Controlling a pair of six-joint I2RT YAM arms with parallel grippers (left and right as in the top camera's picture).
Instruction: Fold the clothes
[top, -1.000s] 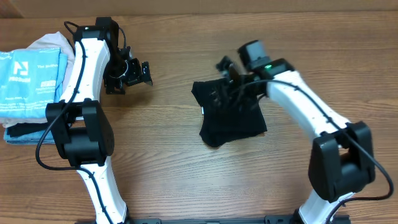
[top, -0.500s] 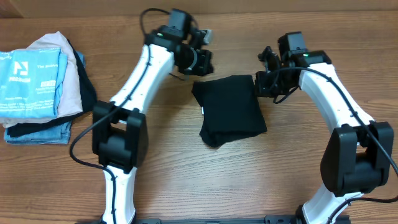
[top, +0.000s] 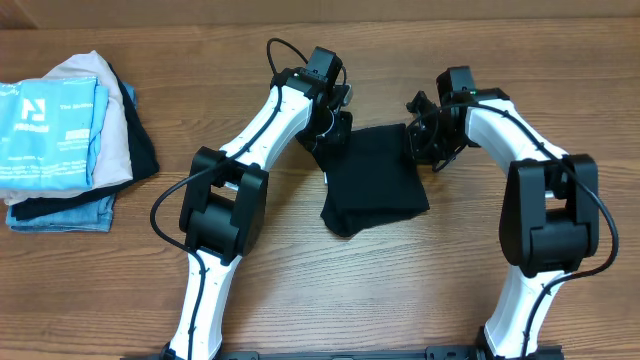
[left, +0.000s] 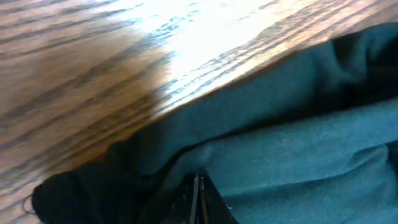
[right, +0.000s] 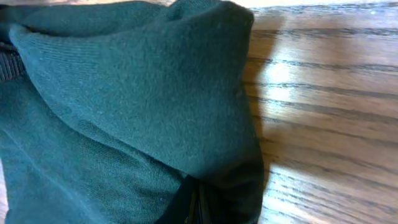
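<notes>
One garment (top: 375, 180): dark, folded, flat on the middle of the table (top: 300, 290).
My left gripper (top: 332, 128): at the garment's far left corner, fingers (left: 196, 199) together, pinching the cloth.
My right gripper (top: 425, 140): at the far right corner, fingers (right: 194, 202) together on a fold.
Pile of clothes (top: 60, 130): table's left end, well apart from the garment.

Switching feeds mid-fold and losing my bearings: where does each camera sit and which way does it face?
Overhead: fixed above the table, looking down; both arms, dark garment, folded stack.
Left wrist: low on left gripper, facing the garment's edge; only closed fingertips show.
Right wrist: on right gripper, close on a garment corner; closed fingertips show.
Shared: all three see the dark garment on wood.
</notes>
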